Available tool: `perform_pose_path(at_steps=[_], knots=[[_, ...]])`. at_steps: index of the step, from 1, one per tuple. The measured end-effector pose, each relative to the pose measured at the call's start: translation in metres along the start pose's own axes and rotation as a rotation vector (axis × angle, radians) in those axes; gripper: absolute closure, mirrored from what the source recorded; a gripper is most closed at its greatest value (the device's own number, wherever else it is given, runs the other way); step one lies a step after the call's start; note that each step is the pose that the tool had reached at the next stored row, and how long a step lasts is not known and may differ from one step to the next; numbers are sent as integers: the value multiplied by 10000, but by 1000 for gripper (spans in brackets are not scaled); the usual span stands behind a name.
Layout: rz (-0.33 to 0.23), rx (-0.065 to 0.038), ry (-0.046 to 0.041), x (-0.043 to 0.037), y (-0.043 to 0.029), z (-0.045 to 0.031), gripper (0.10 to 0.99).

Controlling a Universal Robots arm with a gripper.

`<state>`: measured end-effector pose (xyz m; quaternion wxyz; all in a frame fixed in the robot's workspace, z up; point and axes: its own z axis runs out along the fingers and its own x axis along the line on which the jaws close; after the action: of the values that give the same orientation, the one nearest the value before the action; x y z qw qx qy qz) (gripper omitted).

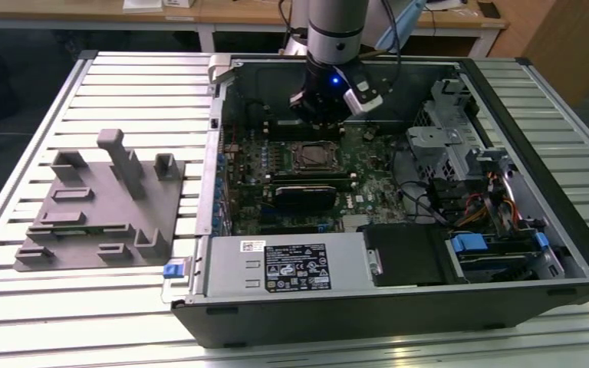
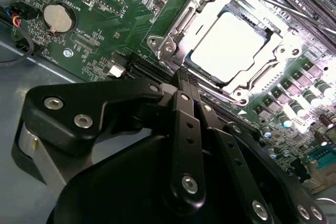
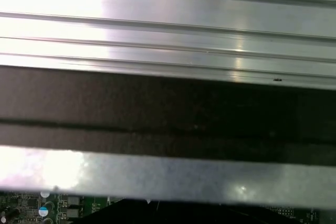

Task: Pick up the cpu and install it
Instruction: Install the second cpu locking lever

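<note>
The cpu [image 2: 231, 45], a flat square chip with a bright silver top, lies in the motherboard socket [image 2: 173, 35] inside its metal frame. In the exterior view the socket [image 1: 315, 156] is in the middle of the open computer case, and the cpu top is hard to tell apart from it. My gripper [image 2: 182, 73] hangs just beside the socket's edge. Its black fingers [image 2: 190, 124] are pressed together with nothing between them. In the exterior view the gripper [image 1: 325, 119] hovers above the board, just behind the socket.
The case walls [image 1: 212, 153] ring the green motherboard [image 2: 105, 35]. A black block [image 1: 305, 195] sits in front of the socket, a drive cage and cables [image 1: 459, 161] at the exterior view's right, and a power supply [image 1: 284, 264] in front. A grey fixture [image 1: 100, 207] stands on the slatted table.
</note>
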<state>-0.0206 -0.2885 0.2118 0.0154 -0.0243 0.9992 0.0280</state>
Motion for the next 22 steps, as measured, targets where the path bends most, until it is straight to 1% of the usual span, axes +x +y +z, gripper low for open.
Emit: perform_pose_path(at_steps=[16, 18, 19, 22], knots=[[1, 0, 0, 3, -61, -5, 980], [1, 1, 0, 2, -60, -33, 980], [0, 1, 1, 1, -59, -60, 980], [0, -1, 0, -3, -53, -167, 980]])
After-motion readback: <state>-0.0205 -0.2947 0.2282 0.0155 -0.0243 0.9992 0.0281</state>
